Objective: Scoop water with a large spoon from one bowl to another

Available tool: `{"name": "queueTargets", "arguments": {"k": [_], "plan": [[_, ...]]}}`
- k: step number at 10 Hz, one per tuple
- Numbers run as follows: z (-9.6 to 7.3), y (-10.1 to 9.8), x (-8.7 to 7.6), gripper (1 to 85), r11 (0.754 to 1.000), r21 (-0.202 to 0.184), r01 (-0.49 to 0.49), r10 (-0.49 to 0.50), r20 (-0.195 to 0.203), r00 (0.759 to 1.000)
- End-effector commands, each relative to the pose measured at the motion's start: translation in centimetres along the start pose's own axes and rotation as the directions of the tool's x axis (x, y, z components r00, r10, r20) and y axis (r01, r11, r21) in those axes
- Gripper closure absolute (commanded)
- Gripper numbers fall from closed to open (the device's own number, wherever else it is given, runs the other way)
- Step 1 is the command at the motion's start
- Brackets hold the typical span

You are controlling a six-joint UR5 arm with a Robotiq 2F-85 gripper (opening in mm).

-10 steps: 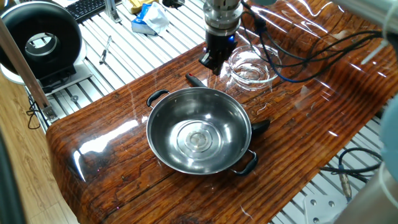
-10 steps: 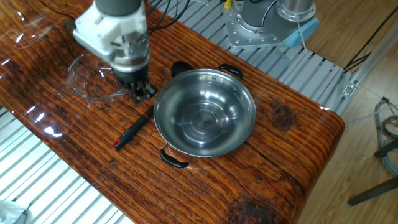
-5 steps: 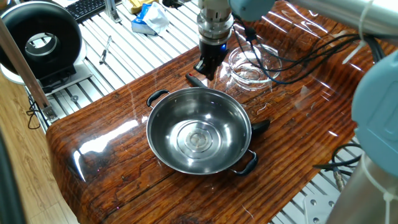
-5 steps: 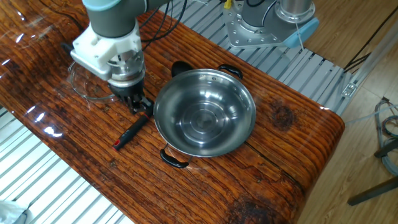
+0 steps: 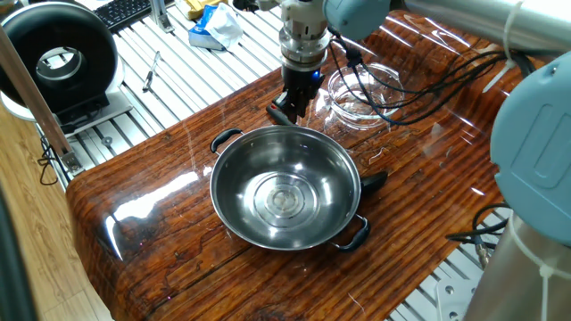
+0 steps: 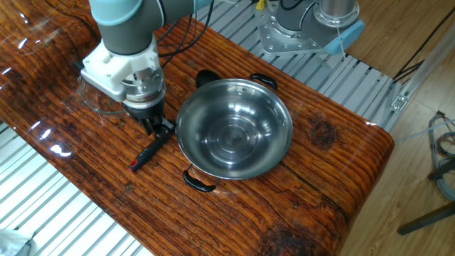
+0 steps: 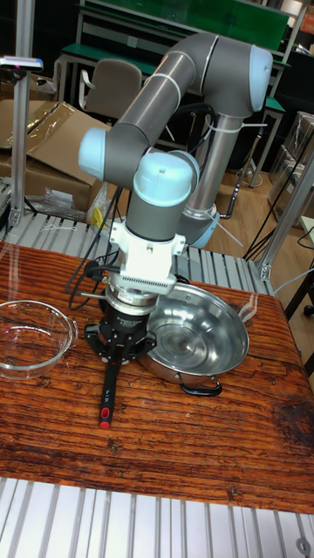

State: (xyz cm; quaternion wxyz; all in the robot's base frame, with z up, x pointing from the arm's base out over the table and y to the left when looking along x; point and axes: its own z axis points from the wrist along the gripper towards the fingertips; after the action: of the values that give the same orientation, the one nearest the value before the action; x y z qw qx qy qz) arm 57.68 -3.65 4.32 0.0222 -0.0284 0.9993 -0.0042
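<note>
The large steel bowl point(image 5: 241, 178) point(image 6: 270, 114) point(image 7: 196, 336) stands mid-table; any water in it is too clear to make out. The black large spoon lies flat against that bowl. Its handle point(image 5: 277, 113) point(image 6: 147, 154) point(image 7: 107, 394) sticks out on one side and its scoop head point(image 5: 375, 181) point(image 6: 206, 75) on the other. My gripper point(image 5: 293, 107) point(image 6: 158, 128) point(image 7: 114, 353) is low over the handle, open, with a finger on each side of it. The small glass bowl point(image 5: 357, 114) point(image 6: 96, 103) point(image 7: 26, 349) sits just beyond the gripper.
Arm cables point(image 5: 419, 89) drape over the glass bowl's side of the table. A black round device point(image 5: 58, 62), a keyboard point(image 5: 125, 11) and a blue-white cloth point(image 5: 214, 27) lie on the slatted bench past the wooden edge. The robot base point(image 6: 298, 28) stands behind the steel bowl.
My gripper has moved away from the glass bowl toward the steel bowl and dropped lower, ending astride the spoon's handle. The bowls and spoon have not moved.
</note>
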Motion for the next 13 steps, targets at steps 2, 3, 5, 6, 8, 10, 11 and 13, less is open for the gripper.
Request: {"name": "queueTargets", "arguments": {"k": [2,3,5,6,8,10,11,13], "plan": [[-0.3,0.3,0.7,84.7,0.998,-0.019,-0.066,0.065,-0.024,0.998],[-0.4,0.5,1.0,84.7,0.996,-0.026,-0.088,0.087,-0.033,0.996],[-0.4,0.5,1.0,84.7,0.987,-0.023,-0.161,0.160,-0.036,0.987],[-0.4,0.0,1.0,84.7,0.983,-0.003,-0.182,0.182,-0.032,0.983],[-0.4,-1.0,0.3,84.7,0.985,0.032,-0.167,0.167,-0.001,0.986],[-0.5,-0.8,0.5,69.7,0.990,0.008,-0.144,0.144,-0.024,0.989],[-0.9,-1.6,0.3,65.3,0.993,0.007,-0.121,0.121,-0.027,0.992],[-1.1,-3.1,-0.6,57.3,0.998,-0.005,-0.070,0.070,-0.033,0.997]]}}
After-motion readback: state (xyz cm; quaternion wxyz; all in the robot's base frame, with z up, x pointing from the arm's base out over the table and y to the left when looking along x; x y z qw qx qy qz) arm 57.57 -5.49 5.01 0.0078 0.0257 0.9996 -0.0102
